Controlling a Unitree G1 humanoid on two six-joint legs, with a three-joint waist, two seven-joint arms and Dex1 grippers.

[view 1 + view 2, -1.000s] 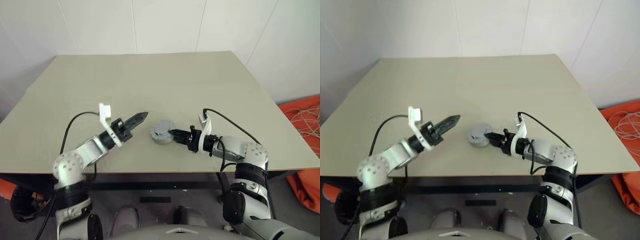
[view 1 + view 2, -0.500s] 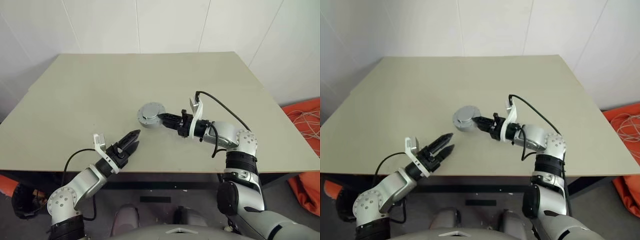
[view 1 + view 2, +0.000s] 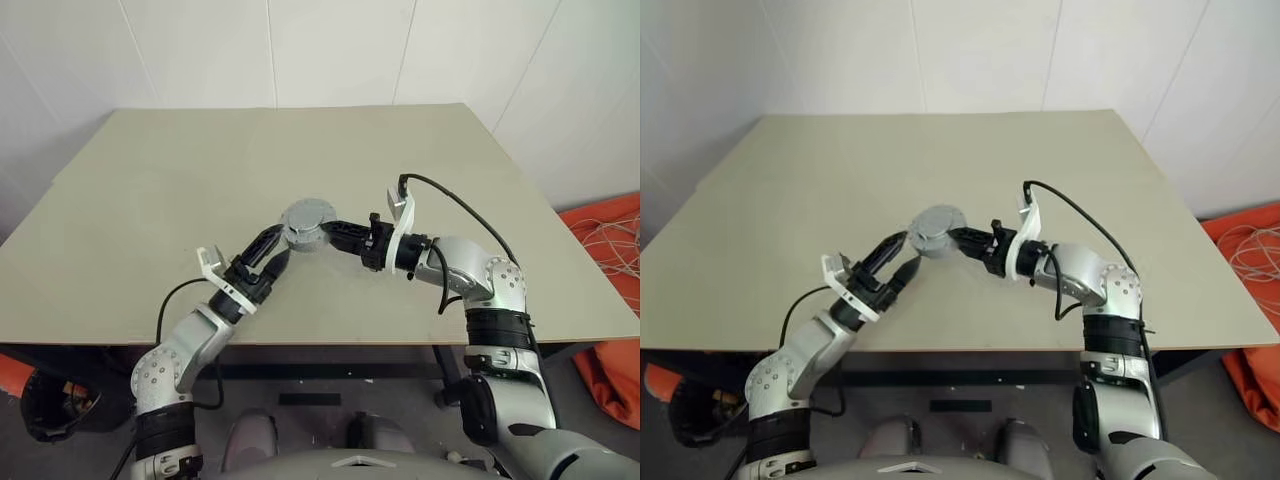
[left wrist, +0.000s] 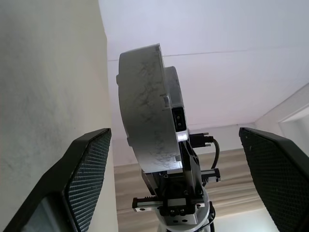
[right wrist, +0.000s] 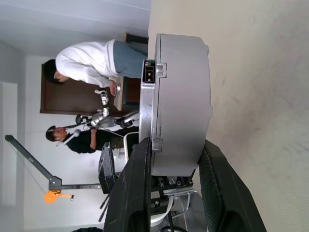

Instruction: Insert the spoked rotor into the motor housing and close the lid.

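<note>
Right gripper (image 3: pixel 335 232) clamping motor housing (image 3: pixel 307 221), left gripper (image 3: pixel 277 250) wide

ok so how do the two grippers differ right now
The right gripper is shut on the grey motor assembly, holding it flat above the table; the left gripper is open and holds nothing. The right reaches in from the right side, the left comes up from below left. Both have black fingers and point at the assembly.

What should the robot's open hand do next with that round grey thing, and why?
Probably close the left gripper on the motor housing. Its fingers are wide open on either side of the housing, which the right gripper holds up above the table.
</note>
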